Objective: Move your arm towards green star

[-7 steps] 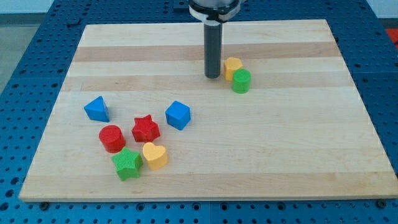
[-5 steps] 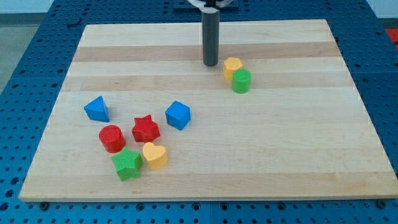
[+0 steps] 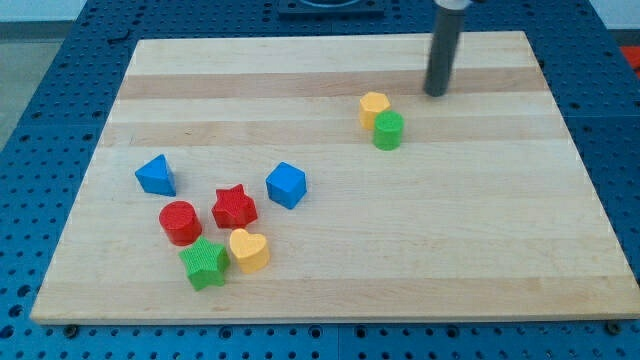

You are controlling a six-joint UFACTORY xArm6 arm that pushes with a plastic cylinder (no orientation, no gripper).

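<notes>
The green star point(image 3: 205, 263) lies near the board's bottom left, touching the yellow heart point(image 3: 249, 250) on its right and the red cylinder point(image 3: 180, 222) above it. My tip point(image 3: 436, 93) is at the view's upper right, far from the star. It stands up and to the right of the yellow block point(image 3: 374, 107) and the green cylinder point(image 3: 388, 130), clear of both.
A red star point(image 3: 234, 207), a blue cube point(image 3: 286, 184) and a blue triangle block point(image 3: 156, 175) lie around the green star's cluster. The wooden board point(image 3: 480, 260) sits on a blue perforated table.
My tip has moved to the view's right and slightly up, from left of the yellow block to its upper right, away from the green star. No block has moved.
</notes>
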